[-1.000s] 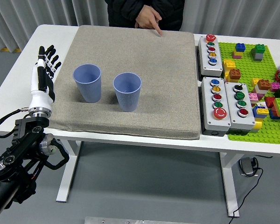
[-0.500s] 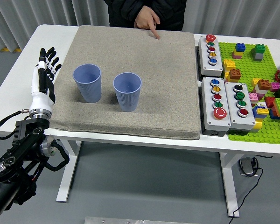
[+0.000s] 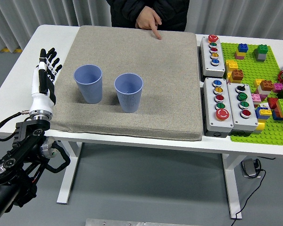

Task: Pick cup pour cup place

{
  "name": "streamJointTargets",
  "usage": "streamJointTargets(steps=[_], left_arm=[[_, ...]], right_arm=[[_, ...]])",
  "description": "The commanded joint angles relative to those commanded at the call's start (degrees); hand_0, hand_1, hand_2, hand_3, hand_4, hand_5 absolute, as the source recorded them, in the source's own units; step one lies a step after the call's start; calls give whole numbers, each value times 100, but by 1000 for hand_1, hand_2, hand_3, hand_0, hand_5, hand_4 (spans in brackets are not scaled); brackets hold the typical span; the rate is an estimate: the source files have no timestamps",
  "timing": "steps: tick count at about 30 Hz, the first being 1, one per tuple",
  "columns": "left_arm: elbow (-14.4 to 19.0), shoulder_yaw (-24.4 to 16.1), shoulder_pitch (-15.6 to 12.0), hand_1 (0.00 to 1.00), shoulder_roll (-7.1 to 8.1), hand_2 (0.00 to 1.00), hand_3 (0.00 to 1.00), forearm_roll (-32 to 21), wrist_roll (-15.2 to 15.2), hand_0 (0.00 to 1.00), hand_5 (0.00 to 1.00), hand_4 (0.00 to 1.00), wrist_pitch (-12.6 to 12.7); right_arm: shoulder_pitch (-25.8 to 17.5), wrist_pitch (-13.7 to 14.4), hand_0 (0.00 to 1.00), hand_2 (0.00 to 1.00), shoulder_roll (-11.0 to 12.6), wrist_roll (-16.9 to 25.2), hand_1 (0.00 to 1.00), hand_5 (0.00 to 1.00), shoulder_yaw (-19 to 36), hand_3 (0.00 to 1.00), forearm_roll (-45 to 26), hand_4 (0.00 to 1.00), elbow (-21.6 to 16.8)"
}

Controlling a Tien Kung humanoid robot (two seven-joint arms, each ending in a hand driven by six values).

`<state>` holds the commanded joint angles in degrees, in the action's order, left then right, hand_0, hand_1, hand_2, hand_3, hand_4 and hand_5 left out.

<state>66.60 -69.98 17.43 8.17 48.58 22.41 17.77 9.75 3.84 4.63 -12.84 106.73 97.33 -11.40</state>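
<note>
Person (image 3: 148, 12) cut off above the chest, brick plate (image 3: 259, 89) at right edge.

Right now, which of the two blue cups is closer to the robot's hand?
The left cup, standing nearest the mat's left edge beside the open left hand. The other cup sits further right, toward the mat's middle.

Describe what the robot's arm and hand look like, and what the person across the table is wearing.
The left hand has a white body and black fingers, with a silver cuff at the wrist. Below it the left arm is black metal with exposed joints and a thin black cable looping off its side. The right arm is out of view. The person at the far edge wears a dark, long-sleeved top.
</note>
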Motion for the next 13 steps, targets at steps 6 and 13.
streamJointTargets(steps=[6, 13], left_arm=[[13, -22, -2, 899, -9, 942, 892, 1, -4, 842, 998, 780, 5], [17, -15, 1, 898, -21, 942, 894, 5, -14, 841, 998, 780, 8]], right_arm=[[8, 6, 701, 633, -2, -2, 690, 385, -2, 601, -11, 48, -1], [1, 6, 700, 633, -1, 6, 691, 384, 12, 600, 0, 49, 0]])
